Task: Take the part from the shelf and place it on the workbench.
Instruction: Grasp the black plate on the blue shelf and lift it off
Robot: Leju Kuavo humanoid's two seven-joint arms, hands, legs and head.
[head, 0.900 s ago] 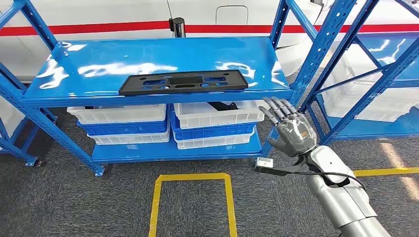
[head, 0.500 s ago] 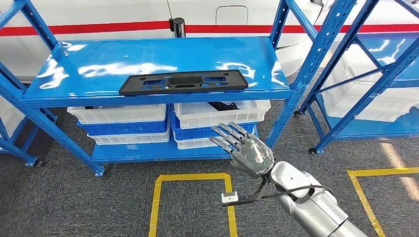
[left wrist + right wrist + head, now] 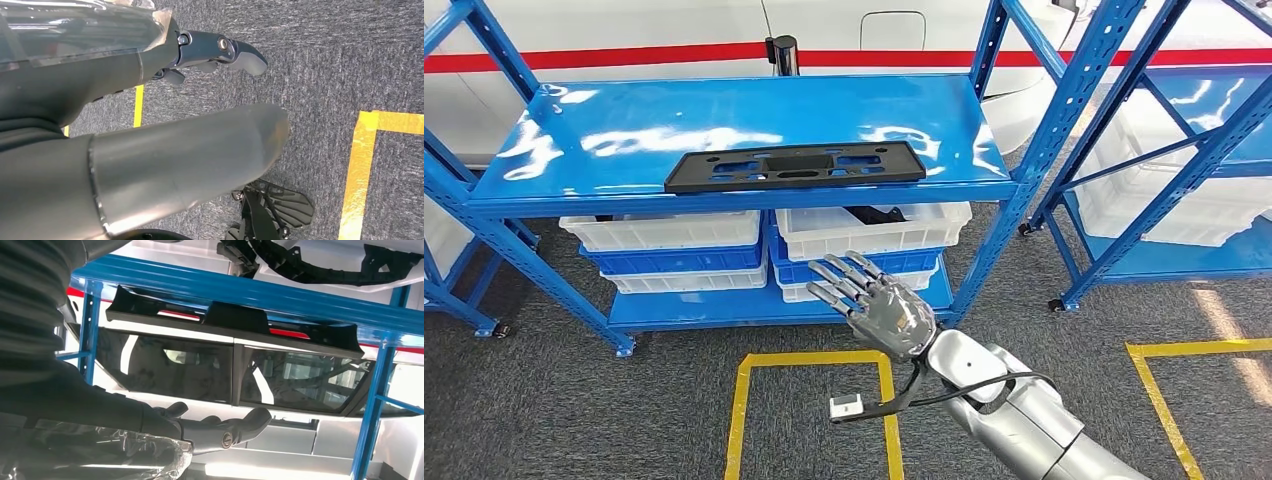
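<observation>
Head view: my right hand [image 3: 879, 305] is held up in front of the blue shelf [image 3: 724, 120], palm toward it, fingers spread wide and straight, holding nothing. My silver forearm comes up from the lower right and angles toward the left. The fingertips reach over the lower tier, just before the white bins [image 3: 864, 232].

Against the frame of about a second ago, this hand has swung leftward and lower: it was then beside the shelf's right upright, and now it sits before the right part of the lower tier. The shelf and its load lie as they did.

The black part [image 3: 794, 165] lies flat at the front edge of the top shelf, above my hand and a little to its left, well apart and untouched. In the right wrist view its dark edge [image 3: 235, 322] shows along the blue board.

My left hand [image 3: 220, 50] hangs over the grey carpet [image 3: 340, 60]; I cannot tell how its fingers are set.
</observation>
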